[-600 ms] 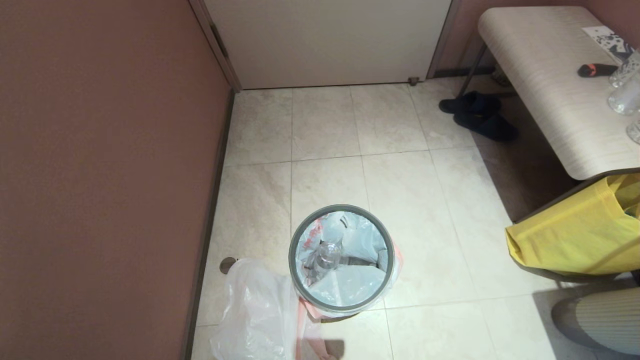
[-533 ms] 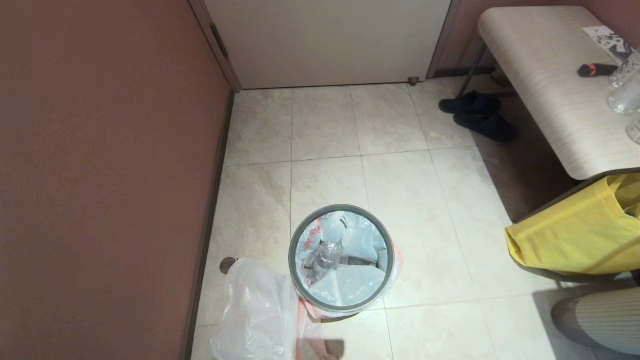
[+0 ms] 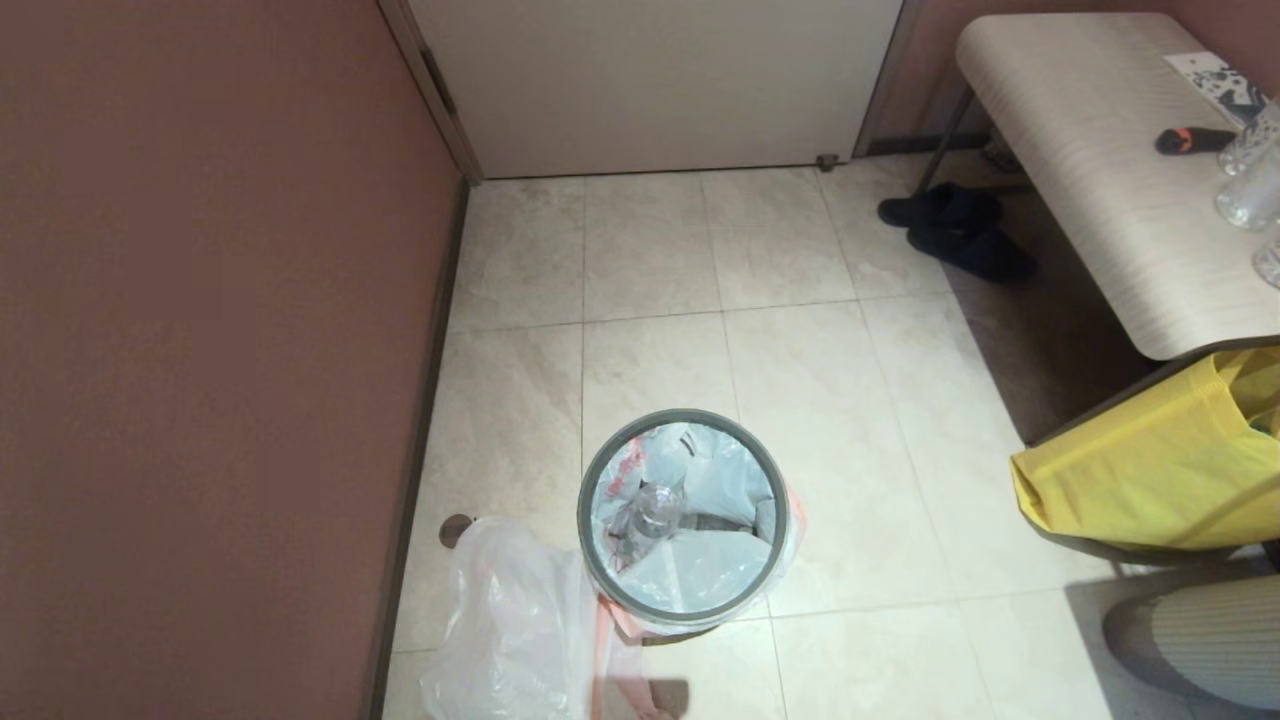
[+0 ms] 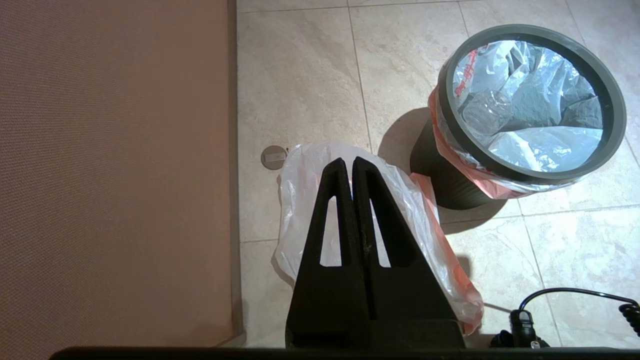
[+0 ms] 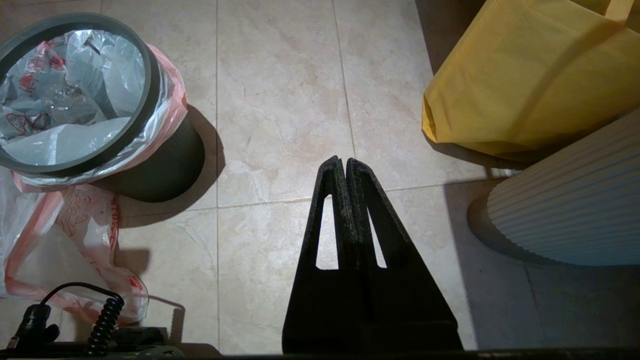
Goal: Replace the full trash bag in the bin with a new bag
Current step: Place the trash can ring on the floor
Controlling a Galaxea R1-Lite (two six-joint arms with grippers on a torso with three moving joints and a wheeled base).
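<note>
The small round black bin (image 3: 683,520) stands on the tiled floor, its grey hoop (image 4: 612,135) clamping a lumpy translucent bag (image 5: 65,100) that holds a clear bottle (image 3: 655,508). The limp white new bag (image 3: 510,630) with its pink-red band lies on the floor by the bin's left side, near the wall. My left gripper (image 4: 348,161) hangs shut and empty above the new bag (image 4: 415,200), well clear of it. Right of the bin, my right gripper (image 5: 345,161) is shut and empty over bare tiles. Neither gripper shows in the head view.
A brown wall (image 3: 200,350) runs along the left, with a white door (image 3: 650,80) at the back. A bench (image 3: 1100,180) stands at the right with dark slippers (image 3: 955,232) under it. A yellow bag (image 3: 1150,470) and a ribbed white object (image 5: 575,210) sit near the right gripper.
</note>
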